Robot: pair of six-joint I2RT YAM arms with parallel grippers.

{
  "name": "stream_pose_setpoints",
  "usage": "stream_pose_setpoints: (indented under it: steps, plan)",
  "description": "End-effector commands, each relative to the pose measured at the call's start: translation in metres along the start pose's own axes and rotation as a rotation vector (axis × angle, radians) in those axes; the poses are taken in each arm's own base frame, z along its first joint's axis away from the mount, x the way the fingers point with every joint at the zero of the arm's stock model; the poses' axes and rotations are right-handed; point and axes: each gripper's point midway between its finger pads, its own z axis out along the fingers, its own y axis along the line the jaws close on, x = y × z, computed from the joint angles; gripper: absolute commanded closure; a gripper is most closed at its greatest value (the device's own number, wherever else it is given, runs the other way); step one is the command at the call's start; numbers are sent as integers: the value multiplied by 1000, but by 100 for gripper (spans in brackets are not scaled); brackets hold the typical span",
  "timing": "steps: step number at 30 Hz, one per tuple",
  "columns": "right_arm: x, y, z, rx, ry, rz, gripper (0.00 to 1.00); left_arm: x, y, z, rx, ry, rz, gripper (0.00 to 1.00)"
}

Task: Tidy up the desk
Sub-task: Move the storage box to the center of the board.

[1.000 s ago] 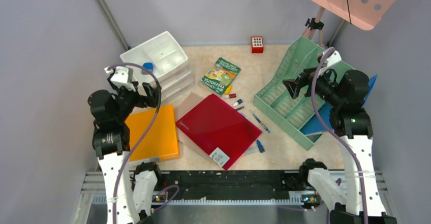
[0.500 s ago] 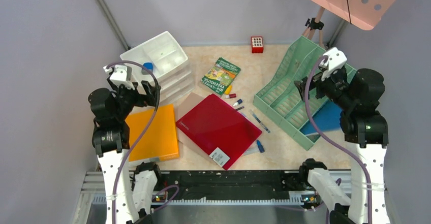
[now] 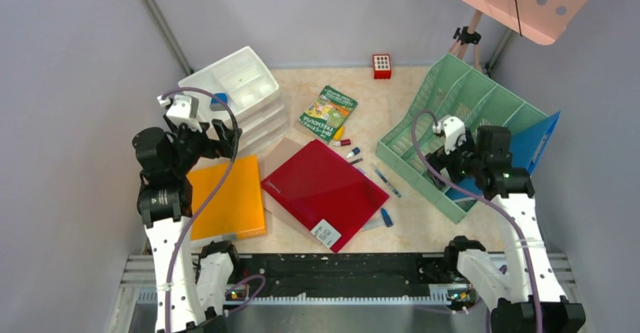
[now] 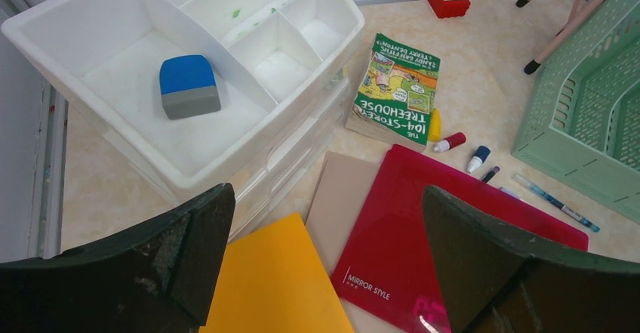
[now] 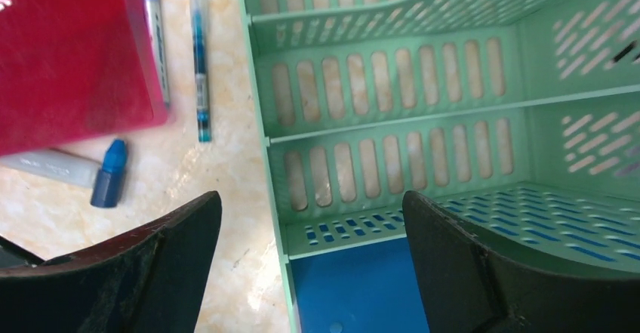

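Right arm shift: down from beside the green mesh file rack (image 3: 423, 118) a second ago to the rack's lower end. A blue folder (image 3: 540, 141) now shows at the rack's right side. The left arm is unchanged.
Right gripper (image 5: 309, 208): jaws wide with nothing between them, poised over the rack's lowest slots.
Left gripper (image 4: 326, 197): jaws wide and empty, held above the white drawer unit (image 3: 260, 118) and orange folder (image 3: 230, 197).
Desk (image 3: 377, 118): the beige marbled top fills the middle of the top view. Its long axis runs left to right, with a black rail (image 3: 340, 265) along the lower edge and grey panels on the other sides.
Centre of desk: a red folder (image 3: 324, 186) lies at a slant, with a Treehouse paperback (image 3: 327, 112) above it.
Drawer unit top: a blue-and-grey block (image 4: 189, 85) sits in one tray compartment.
Beside rack: a blue pen (image 5: 200, 61) lies on the desk, just left of the rack.
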Motion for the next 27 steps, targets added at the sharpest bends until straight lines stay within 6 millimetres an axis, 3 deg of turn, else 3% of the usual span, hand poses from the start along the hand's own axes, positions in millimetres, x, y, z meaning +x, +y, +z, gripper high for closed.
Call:
stream_pose_setpoints:
  steps: [1, 13, 27]
  plan:
    - [18, -4, 18, 3, 40, -44, 14, -11, 0, 1, 15, -37, 36, 1]
    - [67, 26, 61, -120, 150, -3, 27, -10, 0, 2, 15, -45, 33, 1]
    - [61, 21, 80, -127, 218, 129, 59, -11, 0, 0, 11, -56, 40, 1]
